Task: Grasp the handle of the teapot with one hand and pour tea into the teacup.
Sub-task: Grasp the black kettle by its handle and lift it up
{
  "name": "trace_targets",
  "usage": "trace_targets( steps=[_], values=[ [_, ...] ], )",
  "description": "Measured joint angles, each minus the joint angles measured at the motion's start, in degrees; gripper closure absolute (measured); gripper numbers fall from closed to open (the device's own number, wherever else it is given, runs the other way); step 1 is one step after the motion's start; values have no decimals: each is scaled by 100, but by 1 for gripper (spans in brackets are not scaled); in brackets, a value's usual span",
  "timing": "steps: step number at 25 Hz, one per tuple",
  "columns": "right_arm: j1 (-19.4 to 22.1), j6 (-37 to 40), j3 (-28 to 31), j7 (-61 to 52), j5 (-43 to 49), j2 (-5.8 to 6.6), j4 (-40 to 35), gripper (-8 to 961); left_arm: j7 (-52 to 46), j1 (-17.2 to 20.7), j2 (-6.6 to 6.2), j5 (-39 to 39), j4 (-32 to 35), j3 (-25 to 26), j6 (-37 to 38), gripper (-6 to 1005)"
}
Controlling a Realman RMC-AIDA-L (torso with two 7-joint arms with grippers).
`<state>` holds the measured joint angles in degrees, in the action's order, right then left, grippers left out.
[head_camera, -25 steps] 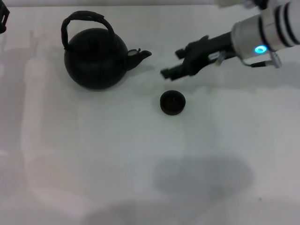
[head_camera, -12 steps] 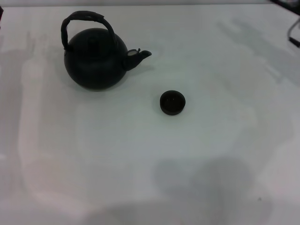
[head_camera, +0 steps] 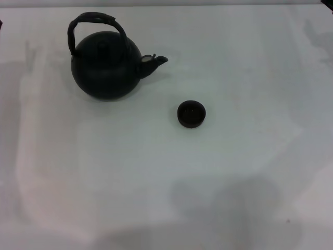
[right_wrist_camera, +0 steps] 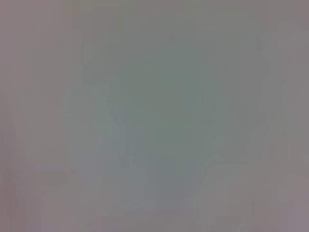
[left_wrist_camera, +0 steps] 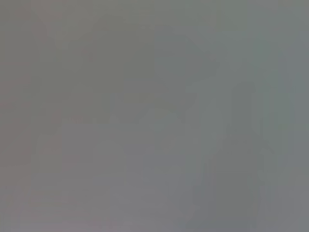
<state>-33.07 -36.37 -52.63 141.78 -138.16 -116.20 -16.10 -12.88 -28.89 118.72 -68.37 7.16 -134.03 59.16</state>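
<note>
The round black teapot (head_camera: 105,65) stands upright at the far left of the white table, its short spout (head_camera: 154,63) pointing right. Its dark arched handle (head_camera: 93,23) loops over the lid. The tiny dark teacup (head_camera: 191,114) stands on the table to the right of the teapot and nearer to me, a short way below the spout's tip. Neither gripper shows in the head view. Both wrist views show only a flat grey blur with no object or fingers in them.
The white table (head_camera: 166,182) stretches around both objects. Soft grey shadows lie on it near the front edge and at the far right corner.
My right arm, which reached in from the upper right above the teacup a second ago, has pulled back out of the head view. The teapot and teacup have not moved.
</note>
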Motion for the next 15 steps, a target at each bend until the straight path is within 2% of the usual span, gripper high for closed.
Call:
trace_targets(
  steps=[2,5,10,15],
  values=[
    [-90,-14,3,774,-624,-1,252,124,-115,93,7,132,12,0,19,232],
    [-117,-22,48,903,-836,6,299,124,-164,174,11,175,47,-1,72,232],
    [-238,-21,456,953,-897,33,322,124,-186,423,17,293,136,-11,305,232],
    [-296,-9,608,981,-908,53,324,124,-388,659,-4,853,157,-18,614,233]
  ],
)
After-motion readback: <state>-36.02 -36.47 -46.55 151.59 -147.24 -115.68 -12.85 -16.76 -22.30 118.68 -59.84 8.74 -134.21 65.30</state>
